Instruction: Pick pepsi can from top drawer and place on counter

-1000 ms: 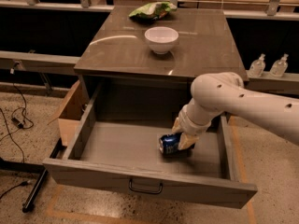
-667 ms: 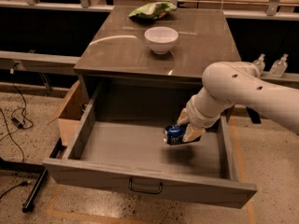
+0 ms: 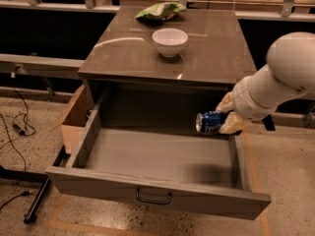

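Camera view is giving us the two-finger gripper (image 3: 224, 117) at the end of the white arm, hanging at the right rear of the wide, shallow grey-brown wooden top drawer (image 3: 147, 191), and its tan fingers (image 3: 228, 103) are clamping the small dark-blue metal pepsi can (image 3: 210, 123) between them, one above and one below. The pepsi can is lying on its side in the grip, silver end pointing left, and it is riding clear of the drawer floor, just under the front edge of the glossy grey-brown desk (image 3: 216, 48). So the pick looks done, by my reading: the top drawer is standing wide open with nothing showing on its floor. What is left is the placing half, raising the pepsi can above the desk edge, carrying it over the top and setting it down. Up there a round white bowl (image 3: 170, 42) is sitting near the middle and a crumpled green snack bag (image 3: 160, 11) is lying at the back, with bare surface showing to the right of the bowl.
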You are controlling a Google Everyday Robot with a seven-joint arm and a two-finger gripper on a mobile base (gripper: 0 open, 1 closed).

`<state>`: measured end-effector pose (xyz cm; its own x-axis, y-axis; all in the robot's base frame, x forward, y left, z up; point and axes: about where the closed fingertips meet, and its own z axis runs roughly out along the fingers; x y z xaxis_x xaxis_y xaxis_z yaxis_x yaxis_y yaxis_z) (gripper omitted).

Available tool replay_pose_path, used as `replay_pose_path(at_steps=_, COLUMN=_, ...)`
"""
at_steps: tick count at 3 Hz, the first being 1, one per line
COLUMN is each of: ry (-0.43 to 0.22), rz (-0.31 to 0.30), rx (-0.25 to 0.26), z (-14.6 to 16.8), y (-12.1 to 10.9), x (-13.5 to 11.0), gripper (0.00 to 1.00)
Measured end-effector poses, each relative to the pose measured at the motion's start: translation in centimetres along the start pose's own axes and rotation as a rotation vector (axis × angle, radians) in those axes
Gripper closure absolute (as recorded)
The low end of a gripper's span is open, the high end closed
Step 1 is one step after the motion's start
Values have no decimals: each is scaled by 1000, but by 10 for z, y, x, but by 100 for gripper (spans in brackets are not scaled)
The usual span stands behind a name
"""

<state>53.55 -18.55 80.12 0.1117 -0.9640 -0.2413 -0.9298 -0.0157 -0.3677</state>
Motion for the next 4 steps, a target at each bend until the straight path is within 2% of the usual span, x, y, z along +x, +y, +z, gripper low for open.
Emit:
replay_pose_path(at_steps=1, ry=30, rz=32, rx=140, z=-52, y=-32, x=3, gripper=100)
replay_pose_path(at_steps=2, ry=47, rz=38, rx=267, z=-85, y=-80, x=2, gripper=100)
replay_pose_path(at_steps=3, ry=65, rz=30, rx=352, z=-103, y=-127, x=-2, gripper=100)
replay_pose_path(at_steps=4, ry=87, rz=15, rx=375, z=-106, y=-169, x=-3, gripper=100)
